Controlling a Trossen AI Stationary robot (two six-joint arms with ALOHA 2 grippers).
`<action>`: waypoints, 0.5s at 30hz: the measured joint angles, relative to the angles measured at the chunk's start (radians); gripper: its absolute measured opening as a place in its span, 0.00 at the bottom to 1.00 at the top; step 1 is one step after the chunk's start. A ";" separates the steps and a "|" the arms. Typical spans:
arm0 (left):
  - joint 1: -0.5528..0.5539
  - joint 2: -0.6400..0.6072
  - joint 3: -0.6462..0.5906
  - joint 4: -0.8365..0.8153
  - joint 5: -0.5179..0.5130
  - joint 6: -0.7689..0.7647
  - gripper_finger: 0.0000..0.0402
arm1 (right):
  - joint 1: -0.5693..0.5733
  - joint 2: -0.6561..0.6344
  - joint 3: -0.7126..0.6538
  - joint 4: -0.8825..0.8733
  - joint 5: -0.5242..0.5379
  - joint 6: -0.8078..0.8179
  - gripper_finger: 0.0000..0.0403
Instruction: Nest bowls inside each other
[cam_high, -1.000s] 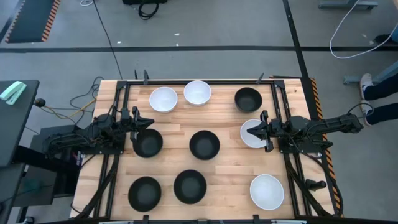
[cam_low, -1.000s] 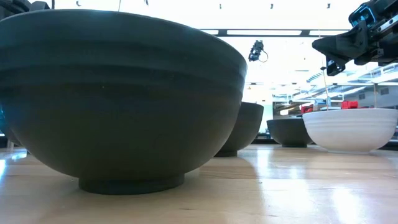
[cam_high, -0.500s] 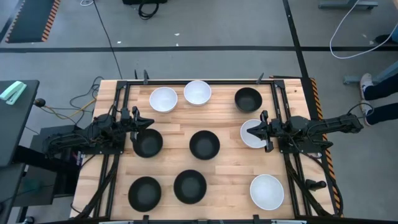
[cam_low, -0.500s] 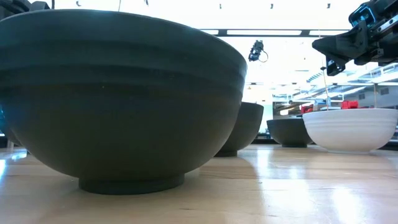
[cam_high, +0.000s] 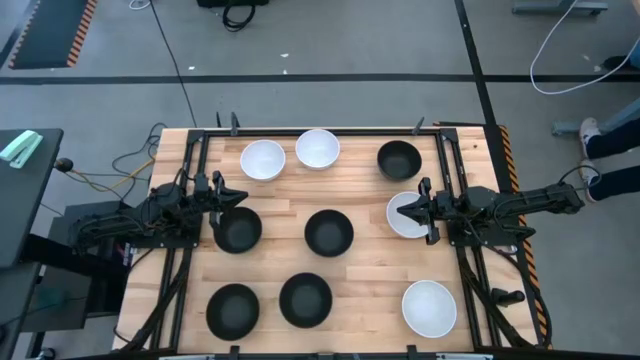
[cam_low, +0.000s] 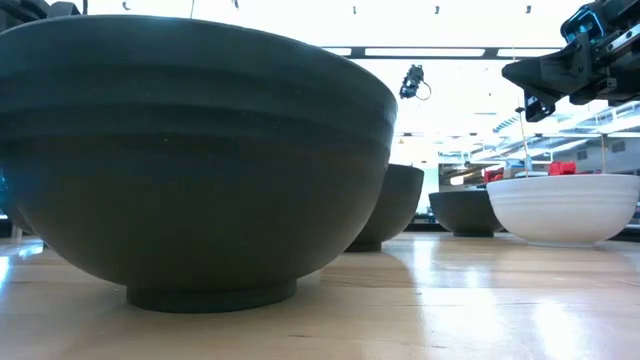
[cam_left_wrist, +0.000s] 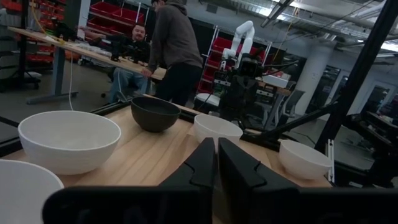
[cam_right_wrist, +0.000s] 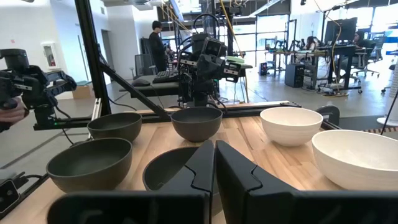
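On the wooden table (cam_high: 365, 200), seen from straight above, nine bowls sit apart from one another, none inside another. Taking the black bowl in the middle (cam_high: 329, 232) as the marker: two white bowls (cam_high: 263, 160) (cam_high: 317, 149) lie beyond it at the far edge, a black bowl (cam_high: 399, 159) beyond it to the right, a white bowl (cam_high: 408, 215) just right of it, another black bowl (cam_high: 238, 230) left of it, two black bowls (cam_high: 233, 309) (cam_high: 305, 300) nearer the front, and a white bowl (cam_high: 429, 307) at the front right. The left gripper (cam_high: 236, 197) hangs over the far rim of the black bowl to the left, pinched together and grasping nothing. The right gripper (cam_high: 405, 211) hangs over the white bowl to the right, also pinched together and empty.

From table height, one big black bowl (cam_low: 195, 160) fills the near view; past it stand another black bowl (cam_low: 395, 205), a further dark one (cam_low: 465, 212) and a white bowl (cam_low: 562, 207), with a gripper (cam_low: 530, 90) above the white one.

From the left wrist, the fingers (cam_left_wrist: 202, 165) meet with nothing between them; white bowls (cam_left_wrist: 69, 140) (cam_left_wrist: 216, 129) (cam_left_wrist: 304, 159) and a black one (cam_left_wrist: 155, 114) stand ahead, and two people (cam_left_wrist: 169, 53) are at a bench behind.

From the right wrist, the fingers (cam_right_wrist: 202, 165) likewise meet; black bowls (cam_right_wrist: 90, 163) (cam_right_wrist: 196, 123) (cam_right_wrist: 115, 126) and white bowls (cam_right_wrist: 291, 126) (cam_right_wrist: 357, 158) stand ahead, a person (cam_right_wrist: 155, 43) beyond.
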 joint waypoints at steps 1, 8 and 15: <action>0.000 0.000 0.000 0.000 0.000 0.000 0.07 | 0.000 0.000 0.000 0.000 0.000 0.000 0.06; 0.000 0.000 0.000 -0.037 0.000 0.116 0.04 | 0.000 0.000 0.000 0.000 0.000 0.000 0.06; 0.000 0.000 0.001 -0.081 -0.002 0.240 0.05 | 0.000 0.000 0.000 0.020 0.019 -0.077 0.06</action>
